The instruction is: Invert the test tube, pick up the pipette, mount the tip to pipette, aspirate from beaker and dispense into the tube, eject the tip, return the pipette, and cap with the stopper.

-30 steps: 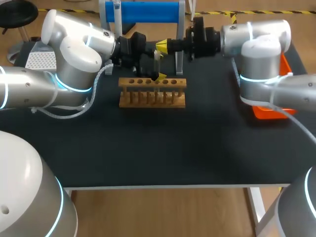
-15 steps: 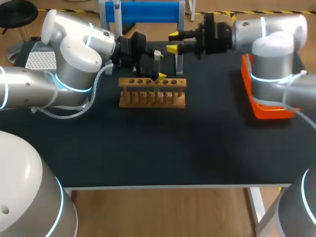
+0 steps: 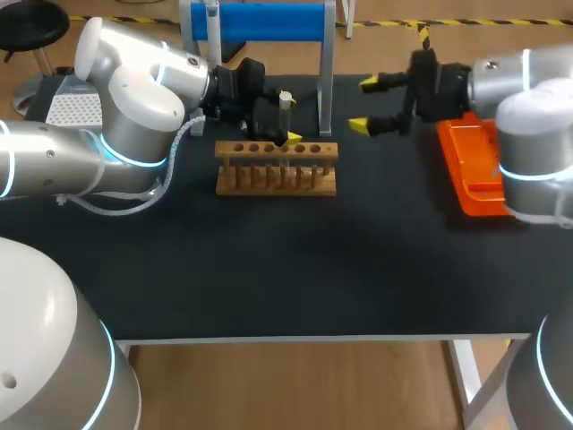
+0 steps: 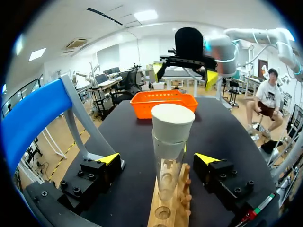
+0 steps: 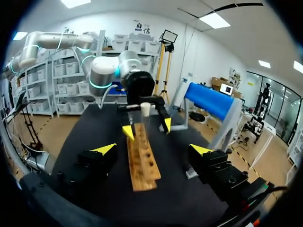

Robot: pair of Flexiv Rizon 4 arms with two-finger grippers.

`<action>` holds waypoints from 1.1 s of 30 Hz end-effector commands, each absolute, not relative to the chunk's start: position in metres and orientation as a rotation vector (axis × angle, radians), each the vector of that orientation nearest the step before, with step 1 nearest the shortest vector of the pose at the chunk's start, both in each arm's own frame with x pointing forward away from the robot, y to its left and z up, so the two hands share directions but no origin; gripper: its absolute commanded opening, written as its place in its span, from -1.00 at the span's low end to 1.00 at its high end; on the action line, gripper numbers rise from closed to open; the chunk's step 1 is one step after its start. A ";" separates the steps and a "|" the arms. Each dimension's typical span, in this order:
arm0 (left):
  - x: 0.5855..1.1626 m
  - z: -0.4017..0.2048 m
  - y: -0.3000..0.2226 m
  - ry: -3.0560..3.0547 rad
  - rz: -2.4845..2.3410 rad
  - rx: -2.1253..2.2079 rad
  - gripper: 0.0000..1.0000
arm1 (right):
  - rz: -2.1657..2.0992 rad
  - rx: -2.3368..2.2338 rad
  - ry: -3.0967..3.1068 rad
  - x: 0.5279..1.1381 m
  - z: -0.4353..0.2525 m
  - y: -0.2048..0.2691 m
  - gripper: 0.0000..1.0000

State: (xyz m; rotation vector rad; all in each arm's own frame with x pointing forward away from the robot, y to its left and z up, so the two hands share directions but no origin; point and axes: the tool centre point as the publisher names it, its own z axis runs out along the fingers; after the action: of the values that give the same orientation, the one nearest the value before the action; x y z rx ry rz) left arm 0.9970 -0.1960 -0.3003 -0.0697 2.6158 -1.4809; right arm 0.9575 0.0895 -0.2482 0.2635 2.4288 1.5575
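Far left: left arm (image 3: 134,98), bent in over the back of the black table (image 3: 286,269). At its end, left gripper (image 4: 157,160), set around the test tube (image 4: 165,176) with jaws wide, a yellow tip on either side and neither one touching the glass. Upright in one hole of the wooden rack (image 3: 277,170), the tube itself, clear glass, with the pale stopper (image 4: 173,123) seated in its mouth. Other holes of the rack in a single row, nothing standing in them. Just behind rack and tube, at the table's back edge, a blue stand (image 3: 260,20) on grey metal legs, one leg coming down close beside the rack's right end. Farther right, past that leg and well apart from the tube: right gripper (image 3: 363,105), held in the air above the table, fingers pointing back toward the rack, jaws spread wide and holding nothing. From the right wrist, rack lying lengthwise ahead of the open fingers, and beyond it the left gripper straddling the stoppered tube. Right of the right gripper, near the table's right edge, an orange tray (image 3: 473,170), partly hidden under the right arm (image 3: 528,98), which comes in from that side. From the left wrist, the same tray beyond the tube, with the right gripper hanging above it, yellow tips apart.
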 end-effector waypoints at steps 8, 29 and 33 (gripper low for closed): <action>0.997 -0.301 -0.196 2.615 -1.482 -0.069 1.00 | 1.545 0.265 2.442 0.948 -0.242 0.076 1.00; 0.972 -0.294 -0.136 2.526 -1.370 -0.293 1.00 | 1.545 0.265 2.442 0.948 -0.242 0.076 1.00; 0.966 -0.290 -0.121 2.513 -1.337 -0.336 1.00 | 1.545 0.265 2.442 0.948 -0.242 0.076 1.00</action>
State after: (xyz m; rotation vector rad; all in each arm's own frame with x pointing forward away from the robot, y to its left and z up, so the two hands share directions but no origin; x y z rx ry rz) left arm 0.9793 -0.1302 -0.2986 -0.3213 2.5265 -1.3484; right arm 0.9485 0.0774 -0.2426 0.2667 2.4372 1.5468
